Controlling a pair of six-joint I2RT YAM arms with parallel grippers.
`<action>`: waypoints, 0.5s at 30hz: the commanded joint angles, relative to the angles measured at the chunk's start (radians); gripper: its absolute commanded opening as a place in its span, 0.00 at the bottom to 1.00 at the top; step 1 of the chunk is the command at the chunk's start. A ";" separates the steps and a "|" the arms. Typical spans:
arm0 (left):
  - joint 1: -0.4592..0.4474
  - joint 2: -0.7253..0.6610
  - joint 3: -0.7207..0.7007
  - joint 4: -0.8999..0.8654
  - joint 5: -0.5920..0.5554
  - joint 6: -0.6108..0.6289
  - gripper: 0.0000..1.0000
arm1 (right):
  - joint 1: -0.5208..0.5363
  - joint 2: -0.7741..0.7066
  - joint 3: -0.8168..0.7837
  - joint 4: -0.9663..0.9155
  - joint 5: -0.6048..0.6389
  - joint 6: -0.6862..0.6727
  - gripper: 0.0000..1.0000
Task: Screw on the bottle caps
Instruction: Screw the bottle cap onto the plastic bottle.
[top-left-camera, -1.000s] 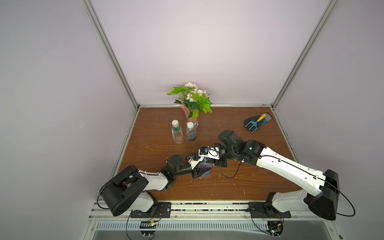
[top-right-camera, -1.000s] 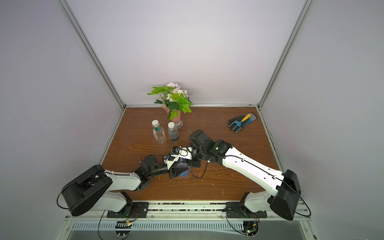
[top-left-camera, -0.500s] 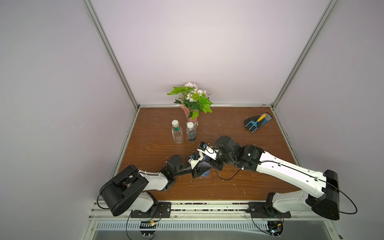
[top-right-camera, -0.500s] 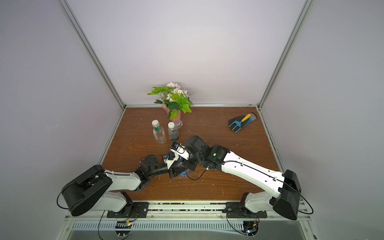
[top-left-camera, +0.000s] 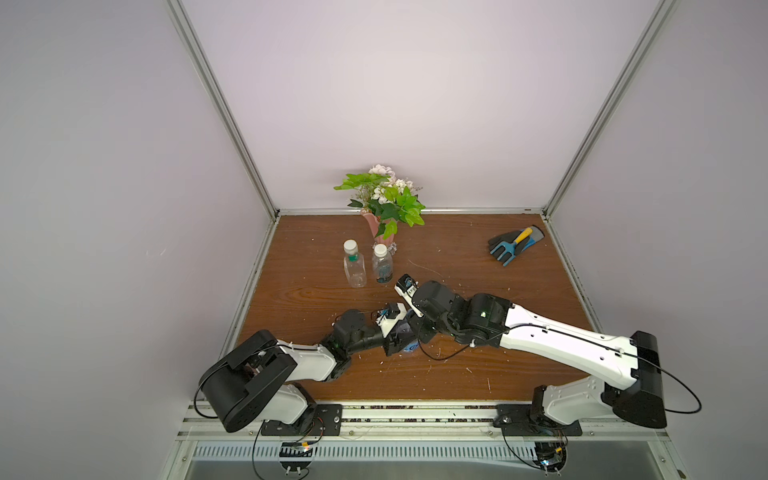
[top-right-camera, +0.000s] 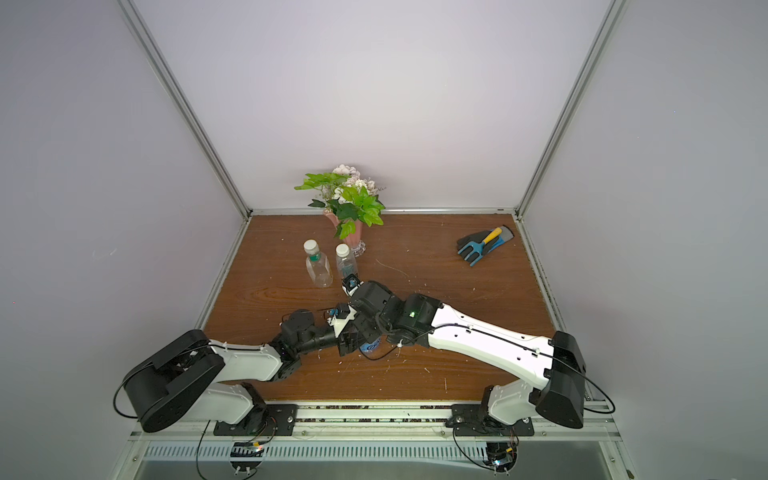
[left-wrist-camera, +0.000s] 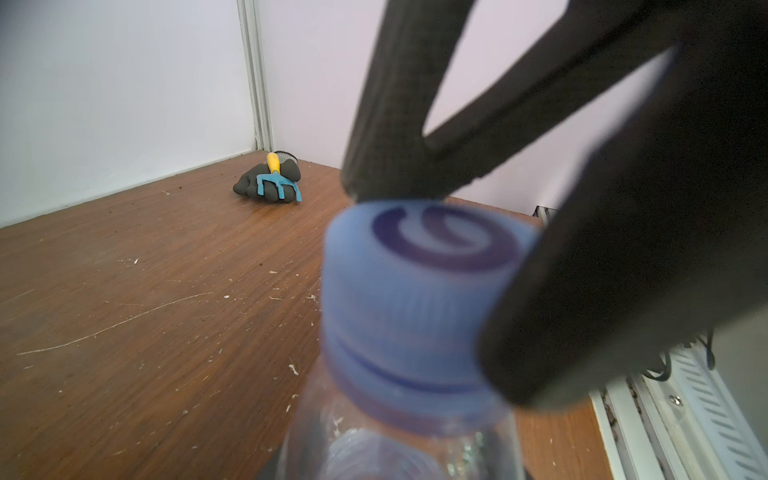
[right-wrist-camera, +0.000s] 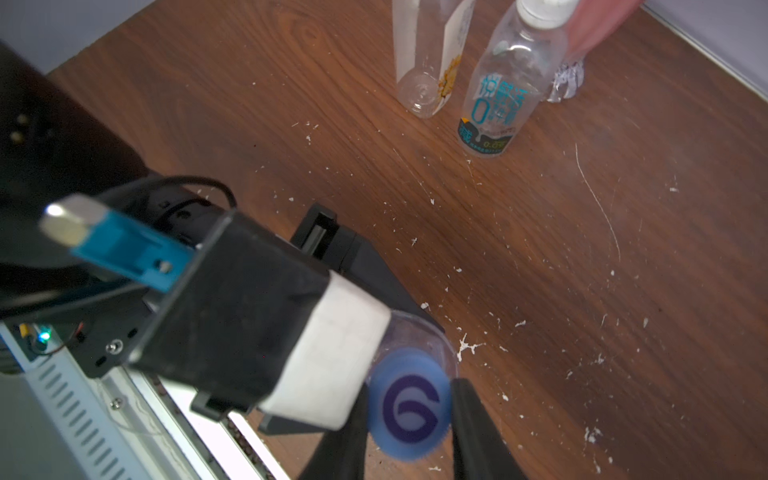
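On the surface (top-left-camera: 457, 257), toward its front middle, the two wrists cover most of the blue-labelled bottle (left-wrist-camera: 399, 449) in both top views; we see only a scrap of its label there. The left gripper (top-left-camera: 400, 338) is closed around the bottle's body, its fingers mostly hidden. The right gripper (right-wrist-camera: 409, 399) is pinched onto the blue cap (left-wrist-camera: 419, 291), one finger on each side; the cap sits on the bottle's neck. Thread seating is too blurred to judge.
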 joint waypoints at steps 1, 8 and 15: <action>-0.007 -0.005 0.021 0.003 -0.042 0.017 0.52 | 0.050 0.082 0.005 -0.147 -0.087 0.220 0.00; -0.008 -0.005 0.024 0.003 -0.049 0.014 0.52 | 0.072 0.131 0.057 -0.189 -0.085 0.344 0.00; -0.009 0.001 0.027 0.003 -0.043 0.014 0.52 | 0.074 0.125 0.096 -0.167 -0.078 0.331 0.20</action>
